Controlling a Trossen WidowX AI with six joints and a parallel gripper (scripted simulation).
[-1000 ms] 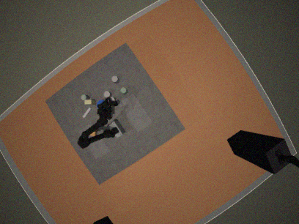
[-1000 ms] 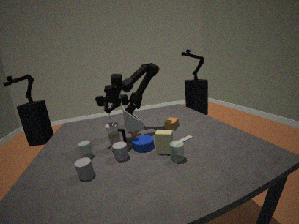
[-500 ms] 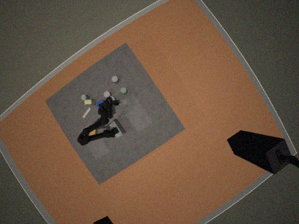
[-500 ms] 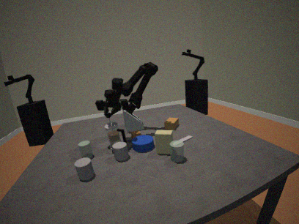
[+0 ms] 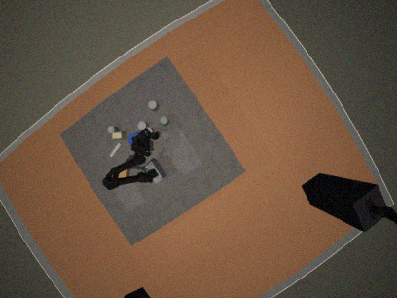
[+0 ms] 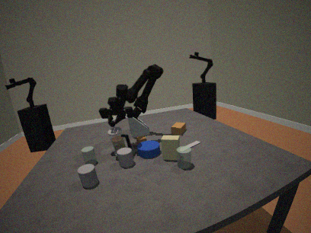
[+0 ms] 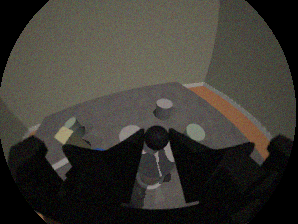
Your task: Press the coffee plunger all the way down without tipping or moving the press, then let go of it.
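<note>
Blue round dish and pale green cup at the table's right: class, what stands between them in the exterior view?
A cream box stands between the blue dish and the green cup, seen in the exterior view.

On your bench (image 6: 229,183) you see a blue disc (image 6: 149,148), a cream block (image 6: 170,147), an orange cube (image 6: 178,128) and several grey cylinders (image 6: 88,176).

The coffee press (image 6: 119,144) is standing tilted directly below the fingers (image 6: 113,121), brownish-bodied with a black handle, its dark plunger knob (image 7: 157,137) sitting clamped between them.
</note>
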